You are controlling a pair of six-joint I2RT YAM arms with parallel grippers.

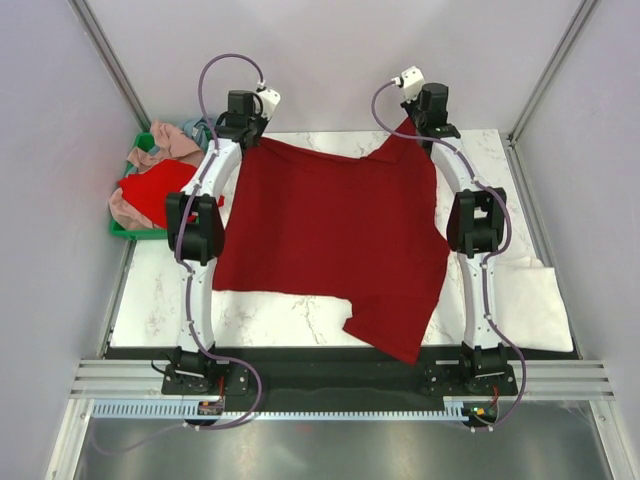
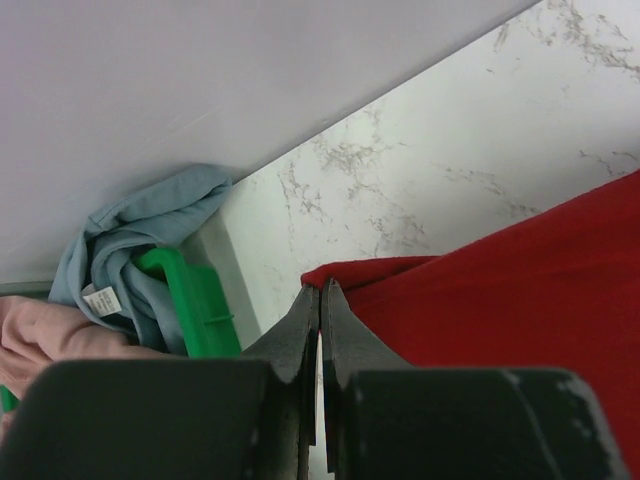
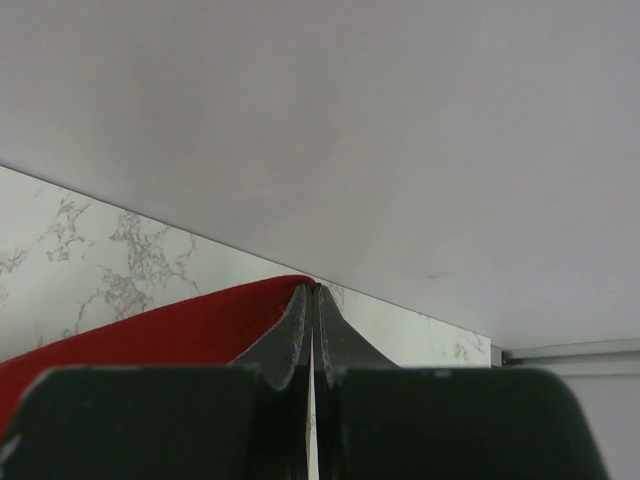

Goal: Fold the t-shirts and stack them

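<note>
L jaws n R jaws both pinched shut on far corners of the dark red tee (image 1: 330,220), rest of it spread on the marble surface (image 1: 270,315).

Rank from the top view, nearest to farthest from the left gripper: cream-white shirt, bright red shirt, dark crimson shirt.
1. dark crimson shirt, far corner pinched in the left gripper.
2. bright red shirt, in the green crate at left.
3. cream-white shirt, lying at the far right.
</note>
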